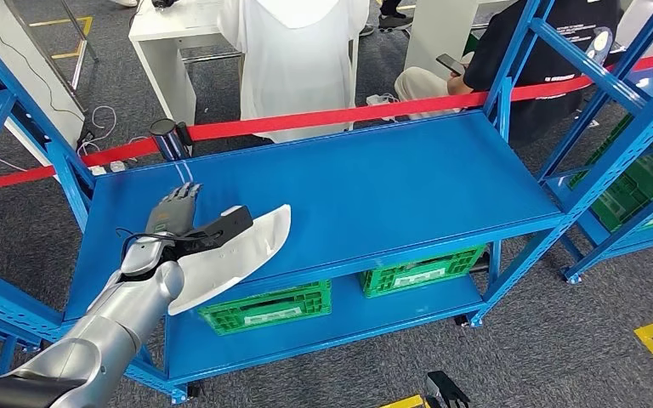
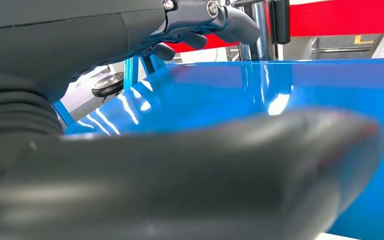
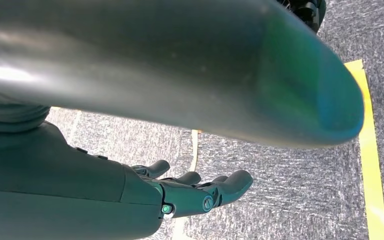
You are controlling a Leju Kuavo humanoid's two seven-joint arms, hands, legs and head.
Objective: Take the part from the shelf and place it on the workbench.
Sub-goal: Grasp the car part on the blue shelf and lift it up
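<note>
A long white curved part (image 1: 238, 251) lies across the front left of the blue workbench top (image 1: 374, 187), its near end past the front edge. My left hand (image 1: 174, 225) is over the bare blue top just to its left, fingers stretched flat toward the back. In the left wrist view only the bare blue top (image 2: 230, 90) and the things beyond it show between the thumb (image 2: 205, 175) and the fingers (image 2: 220, 20). My right hand (image 1: 446, 391) hangs low over the grey floor, its fingers (image 3: 200, 192) loosely bent and holding nothing.
Two green crates (image 1: 268, 306) (image 1: 421, 270) sit on the bench's lower shelf. A red barrier tape (image 1: 349, 115) on a black post (image 1: 170, 136) runs behind the bench, with people beyond it. Blue racks stand to the right (image 1: 629, 127) and left (image 1: 0, 127).
</note>
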